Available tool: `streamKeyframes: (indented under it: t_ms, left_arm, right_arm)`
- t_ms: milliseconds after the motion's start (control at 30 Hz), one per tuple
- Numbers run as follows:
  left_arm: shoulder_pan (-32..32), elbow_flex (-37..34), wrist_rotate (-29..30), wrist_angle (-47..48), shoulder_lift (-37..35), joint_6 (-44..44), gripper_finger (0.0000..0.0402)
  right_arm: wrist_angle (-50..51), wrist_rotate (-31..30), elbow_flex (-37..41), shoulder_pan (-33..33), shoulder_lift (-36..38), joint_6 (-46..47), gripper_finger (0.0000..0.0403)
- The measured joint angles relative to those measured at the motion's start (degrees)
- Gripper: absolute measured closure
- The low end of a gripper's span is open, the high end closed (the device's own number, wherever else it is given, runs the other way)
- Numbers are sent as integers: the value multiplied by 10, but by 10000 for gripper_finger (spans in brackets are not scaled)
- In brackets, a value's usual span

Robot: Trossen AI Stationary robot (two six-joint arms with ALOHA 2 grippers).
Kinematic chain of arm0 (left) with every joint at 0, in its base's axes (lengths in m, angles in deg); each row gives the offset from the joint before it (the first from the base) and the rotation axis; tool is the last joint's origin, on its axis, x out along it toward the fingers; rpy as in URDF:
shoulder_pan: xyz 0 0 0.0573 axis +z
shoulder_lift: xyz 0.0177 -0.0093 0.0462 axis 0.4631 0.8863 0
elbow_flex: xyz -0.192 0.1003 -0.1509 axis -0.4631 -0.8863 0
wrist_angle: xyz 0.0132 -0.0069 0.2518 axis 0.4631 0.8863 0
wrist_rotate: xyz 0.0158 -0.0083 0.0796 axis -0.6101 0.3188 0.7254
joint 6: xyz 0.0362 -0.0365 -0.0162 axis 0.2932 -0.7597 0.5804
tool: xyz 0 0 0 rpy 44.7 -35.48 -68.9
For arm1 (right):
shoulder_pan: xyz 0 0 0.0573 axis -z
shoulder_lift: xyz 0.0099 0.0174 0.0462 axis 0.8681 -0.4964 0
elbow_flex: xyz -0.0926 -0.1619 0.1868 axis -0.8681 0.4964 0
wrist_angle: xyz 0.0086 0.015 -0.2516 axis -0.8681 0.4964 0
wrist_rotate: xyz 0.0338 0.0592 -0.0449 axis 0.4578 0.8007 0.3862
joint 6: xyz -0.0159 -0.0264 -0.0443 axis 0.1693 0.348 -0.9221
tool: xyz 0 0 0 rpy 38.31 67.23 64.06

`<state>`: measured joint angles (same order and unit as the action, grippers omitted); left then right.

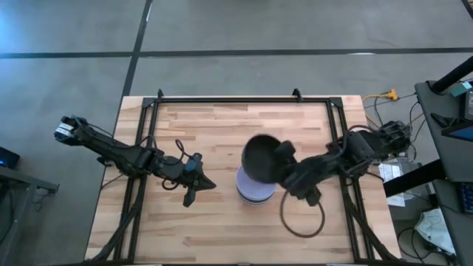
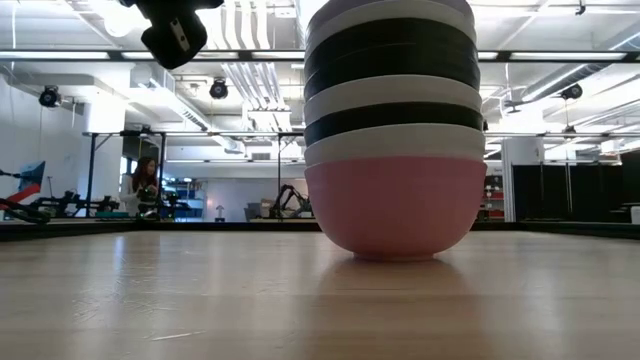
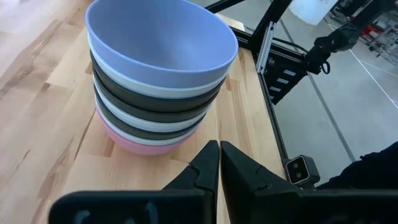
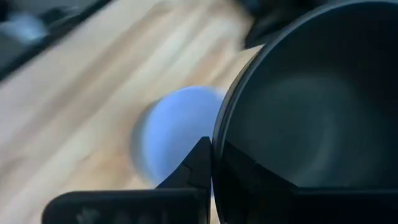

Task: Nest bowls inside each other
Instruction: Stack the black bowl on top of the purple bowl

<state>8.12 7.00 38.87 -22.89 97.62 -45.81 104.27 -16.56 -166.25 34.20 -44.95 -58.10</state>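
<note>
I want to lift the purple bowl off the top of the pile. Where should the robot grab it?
On its rim, coming down from above. The lavender bowl sits nested in the stack, so its sides are mostly buried and only the thin, tilted rim stands free. One finger inside and one outside would probably pinch it best, as the right gripper holds the black bowl.
</note>
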Motion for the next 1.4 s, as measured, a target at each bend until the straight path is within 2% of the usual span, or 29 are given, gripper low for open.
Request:
streamKeyframes:
  t_ms: [133,400,667,1267,1400]
  left_arm:
    - [0,0,0,0,0,0,402]
    - [0,0,0,0,0,0,402]
    - [0,0,0,0,0,0,402]
    - [0,0,-1,0,0,2,402]
    - [0,0,-3,0,0,6,402]
  right_arm:
    - [98,95,-57,14,-54,21,392]
    - [114,112,-91,16,-124,44,392]
    - [90,112,-46,21,-148,58,392]
    - [12,112,68,25,-143,87,392]
    - [3,113,88,26,-143,124,392]
